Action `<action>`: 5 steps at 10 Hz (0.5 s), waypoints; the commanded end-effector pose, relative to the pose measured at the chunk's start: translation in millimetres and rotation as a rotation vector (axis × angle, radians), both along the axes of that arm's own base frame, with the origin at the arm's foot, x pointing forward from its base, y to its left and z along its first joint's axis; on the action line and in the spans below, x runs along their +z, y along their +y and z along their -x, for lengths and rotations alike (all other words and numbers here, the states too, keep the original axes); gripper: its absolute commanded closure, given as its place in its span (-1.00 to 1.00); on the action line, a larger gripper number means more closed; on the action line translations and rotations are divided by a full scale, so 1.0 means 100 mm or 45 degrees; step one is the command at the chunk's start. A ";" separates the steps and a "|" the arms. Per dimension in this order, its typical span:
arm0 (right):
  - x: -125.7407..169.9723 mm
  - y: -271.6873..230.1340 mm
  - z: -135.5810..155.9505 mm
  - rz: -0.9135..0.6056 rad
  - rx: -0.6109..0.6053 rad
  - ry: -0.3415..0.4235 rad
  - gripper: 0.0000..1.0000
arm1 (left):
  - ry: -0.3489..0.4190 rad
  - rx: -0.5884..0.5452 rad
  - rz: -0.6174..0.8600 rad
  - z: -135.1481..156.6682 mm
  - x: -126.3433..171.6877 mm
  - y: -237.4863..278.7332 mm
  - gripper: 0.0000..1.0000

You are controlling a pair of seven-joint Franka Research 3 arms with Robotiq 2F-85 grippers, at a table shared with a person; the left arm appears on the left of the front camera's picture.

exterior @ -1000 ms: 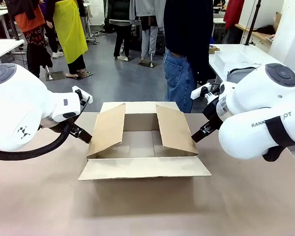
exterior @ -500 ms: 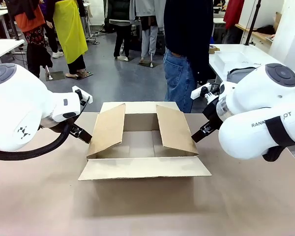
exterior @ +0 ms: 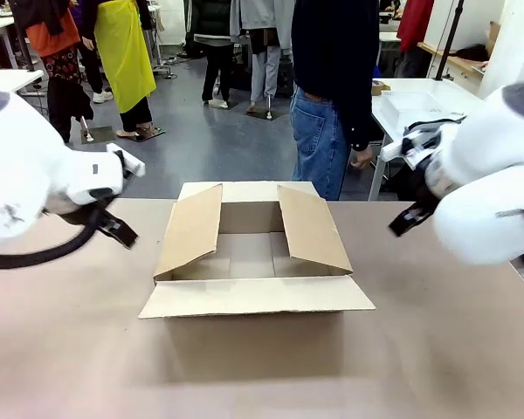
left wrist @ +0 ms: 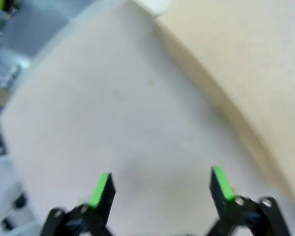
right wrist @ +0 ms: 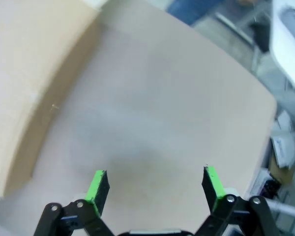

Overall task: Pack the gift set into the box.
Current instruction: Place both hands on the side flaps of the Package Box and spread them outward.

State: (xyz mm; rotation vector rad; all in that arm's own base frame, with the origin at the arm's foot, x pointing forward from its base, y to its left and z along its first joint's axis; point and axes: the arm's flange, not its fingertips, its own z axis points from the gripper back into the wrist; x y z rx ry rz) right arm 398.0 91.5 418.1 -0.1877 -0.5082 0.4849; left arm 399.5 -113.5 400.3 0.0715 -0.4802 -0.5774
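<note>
**On the table's middle: carton open, both grippers wide beside it**

Near edge: bare brown table [exterior: 70, 367]. Centre: the box [exterior: 253, 262], upright, near flap folded out flat toward the robot, both side flaps leaning inward over the opening. Left gripper [left wrist: 162, 186]: fingers spread, holding nothing, over table just left of the box, clear of it. Right gripper [right wrist: 155, 183]: fingers likewise spread and empty, over table to the box's right, apart from it. Far side: a person [exterior: 332, 87] stands behind the box, hand [exterior: 362, 158] hanging down
</note>
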 end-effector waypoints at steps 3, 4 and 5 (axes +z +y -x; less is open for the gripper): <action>0.93 -0.46 0.69 -0.446 -0.031 0.045 -1.00 | -0.146 0.239 0.528 1.02 1.00 0.42 -1.00; 1.04 -0.63 0.81 -0.688 -0.093 0.121 -1.00 | -0.113 0.199 0.682 1.18 1.11 0.57 -1.00; 1.08 -0.84 0.91 -0.918 -0.102 0.220 -1.00 | 0.002 0.092 0.852 1.32 1.18 0.77 -1.00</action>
